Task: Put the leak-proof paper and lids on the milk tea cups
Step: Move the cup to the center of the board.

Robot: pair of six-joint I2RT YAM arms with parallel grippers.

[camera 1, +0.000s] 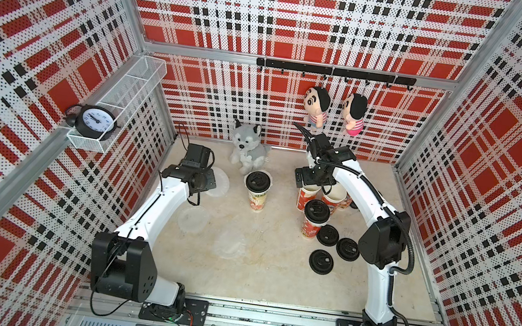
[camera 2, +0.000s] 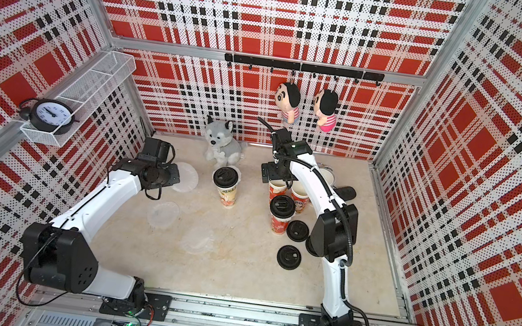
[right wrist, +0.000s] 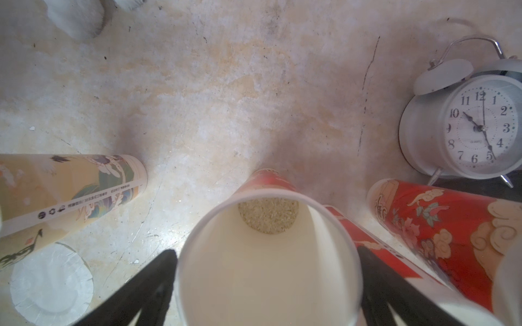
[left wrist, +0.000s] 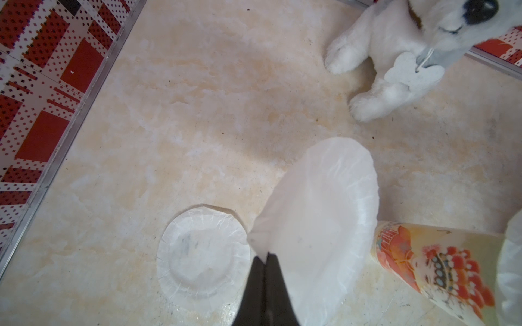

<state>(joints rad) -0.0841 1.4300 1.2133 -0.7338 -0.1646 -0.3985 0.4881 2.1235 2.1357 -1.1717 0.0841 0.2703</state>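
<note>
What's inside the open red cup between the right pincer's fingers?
The red cup has white inner walls and a tan grainy layer on its bottom. The rim hides part of that layer, and whatever lies beneath it is covered.

One paper point(left wrist: 319, 225), whitish and crinkly-edged, hangs pinched by its rim at far left; two papers point(camera 1: 192, 219) lie flat nearer; the cream cup point(camera 1: 257, 192) and one red cup point(camera 1: 311, 221) stand lidded; three open cups point(camera 1: 334, 195) cluster upright behind it, right.

The right arm point(camera 1: 361, 190) partly hides two open milk tea cups point(camera 1: 332, 200)
</note>
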